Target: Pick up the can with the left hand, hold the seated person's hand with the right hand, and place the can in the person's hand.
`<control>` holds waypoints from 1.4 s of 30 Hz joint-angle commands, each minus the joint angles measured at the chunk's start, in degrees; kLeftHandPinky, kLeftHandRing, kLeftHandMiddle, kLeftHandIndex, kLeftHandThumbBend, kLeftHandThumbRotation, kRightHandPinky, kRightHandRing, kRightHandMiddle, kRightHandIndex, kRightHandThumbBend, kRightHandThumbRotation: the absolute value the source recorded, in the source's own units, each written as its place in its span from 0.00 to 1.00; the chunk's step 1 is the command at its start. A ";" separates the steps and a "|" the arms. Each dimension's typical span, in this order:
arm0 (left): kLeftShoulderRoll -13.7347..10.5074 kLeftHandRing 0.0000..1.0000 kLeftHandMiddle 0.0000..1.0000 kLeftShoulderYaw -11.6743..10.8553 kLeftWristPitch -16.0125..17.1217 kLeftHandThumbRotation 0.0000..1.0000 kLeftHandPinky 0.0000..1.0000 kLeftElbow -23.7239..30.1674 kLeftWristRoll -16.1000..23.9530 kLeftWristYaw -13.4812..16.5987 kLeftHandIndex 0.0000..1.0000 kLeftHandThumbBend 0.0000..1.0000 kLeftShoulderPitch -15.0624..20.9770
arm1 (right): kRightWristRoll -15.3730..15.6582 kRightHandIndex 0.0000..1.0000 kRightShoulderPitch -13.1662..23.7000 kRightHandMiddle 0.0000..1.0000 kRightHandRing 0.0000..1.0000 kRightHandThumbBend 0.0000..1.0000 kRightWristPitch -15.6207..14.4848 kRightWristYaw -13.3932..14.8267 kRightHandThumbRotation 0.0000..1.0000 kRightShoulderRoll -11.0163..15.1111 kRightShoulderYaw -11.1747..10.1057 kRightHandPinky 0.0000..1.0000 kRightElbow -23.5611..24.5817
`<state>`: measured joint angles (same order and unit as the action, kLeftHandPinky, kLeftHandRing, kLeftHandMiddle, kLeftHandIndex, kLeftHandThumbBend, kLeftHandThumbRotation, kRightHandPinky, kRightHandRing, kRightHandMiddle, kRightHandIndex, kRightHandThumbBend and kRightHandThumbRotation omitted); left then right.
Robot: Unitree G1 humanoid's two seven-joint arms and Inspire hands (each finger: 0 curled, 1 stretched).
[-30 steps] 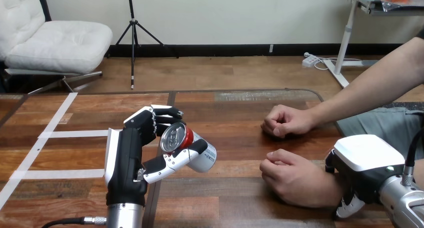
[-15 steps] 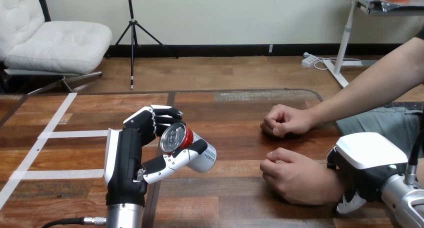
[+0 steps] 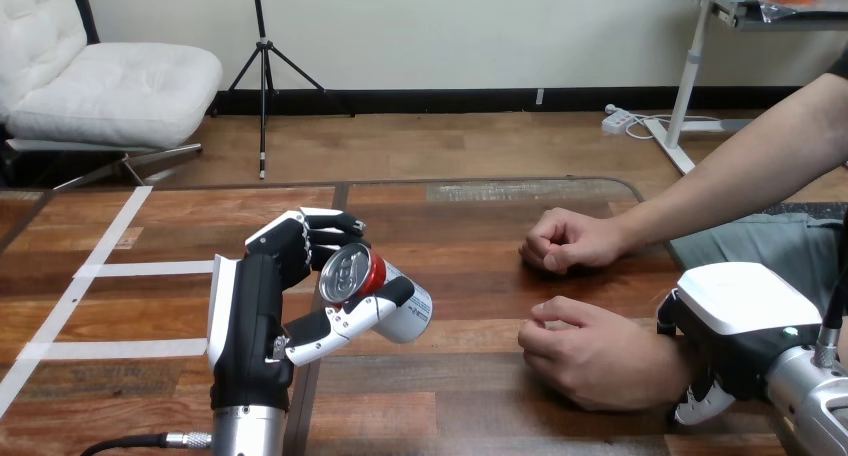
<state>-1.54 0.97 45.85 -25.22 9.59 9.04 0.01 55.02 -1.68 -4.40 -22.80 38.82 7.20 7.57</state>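
My left hand [image 3: 255,316] has the can [image 3: 375,294]. The fingers [image 3: 320,231] are curled over its far side and the thumb [image 3: 345,321] is wrapped across its near side, so the can is clamped between them. It is a drinks can with a red band under the rim and a pale body.

Its silver lid [image 3: 345,273] is turned toward my camera. I cannot tell whether the lid has been opened, or whether anything is inside.

The can is tilted and nearly on its side. Its long axis runs from the lid, up and to my left, down to the base on my right and farther from me. The base end points toward the person's side of the table [image 3: 470,396]. I hold the can left of the table's middle, well apart from both of the person's hands. I cannot tell whether the base touches the wood.

My right hand [image 3: 735,326] is at the lower right, its white back shell uppermost. It sits against the wrist of the person's nearer hand [image 3: 590,351]. Whether it is closed round that wrist I cannot tell.

That nearer hand rests on the table in a loose fist, knuckles toward the can. The person's farther hand [image 3: 565,241] lies beyond it, also curled, on the wood.

3 white tape strips [image 3: 150,268] cross the boards at my left.
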 commanded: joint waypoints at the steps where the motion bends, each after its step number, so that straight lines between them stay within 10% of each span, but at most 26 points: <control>1: 0.18 0.42 0.47 -0.35 0.51 0.00 0.40 3.83 -0.29 0.09 0.52 0.71 2.61 | -1.77 0.49 1.54 0.37 0.27 0.69 0.88 2.07 0.00 0.03 -0.86 0.17 2.57; 42: 1.25 0.43 0.47 0.59 0.97 0.00 0.41 2.44 -1.35 -2.26 0.52 0.71 4.51 | -0.39 0.50 5.93 0.36 0.26 0.87 -2.75 -8.52 0.00 -1.05 -1.86 0.18 23.65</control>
<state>-1.10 1.41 45.86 -24.97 9.20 6.83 0.03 54.43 -1.76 -7.97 -31.42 38.70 5.87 23.64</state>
